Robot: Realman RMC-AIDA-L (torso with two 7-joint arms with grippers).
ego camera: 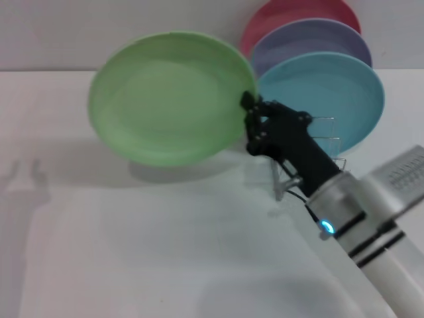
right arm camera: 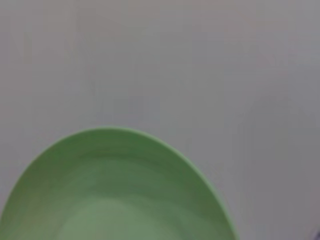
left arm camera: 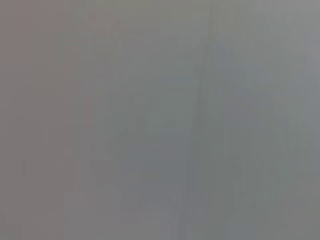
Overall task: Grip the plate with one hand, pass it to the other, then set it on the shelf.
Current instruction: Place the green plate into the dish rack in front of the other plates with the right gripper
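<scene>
Nearest in the head view is the right arm, a bulky white-and-silver limb with black bands, a grille-topped housing and a small blue light at the wrist, rising from the lower right corner. Its black right gripper (ego camera: 249, 106) reaches up and toward the middle, and its jaws are pinched narrow onto the rim of the light-green plate (ego camera: 171, 97), gripping it at the edge that faces the rack. The plate is round, shallow and matte, with a smooth inner well and a slightly raised rim; it is held on edge, tilted, above the white table (ego camera: 165, 252), where a soft shadow lies beneath it. The right wrist view shows the same green plate (right arm camera: 115, 190) as a curved arc against a plain grey-white background, none of that arm's fingers appearing there.

Just behind the gripper stands the wire rack (ego camera: 317, 156), thin silver metal with upright loops, only partly seen past the black forearm. In it stand, front to back, a turquoise-blue plate (ego camera: 331, 99), a lavender plate (ego camera: 311, 41) and a pink-red plate (ego camera: 298, 14), all on edge and overlapping.

The left wrist view is a flat grey field, possibly a bare surface; the left gripper shows in no view. No writing or labels can be read anywhere
</scene>
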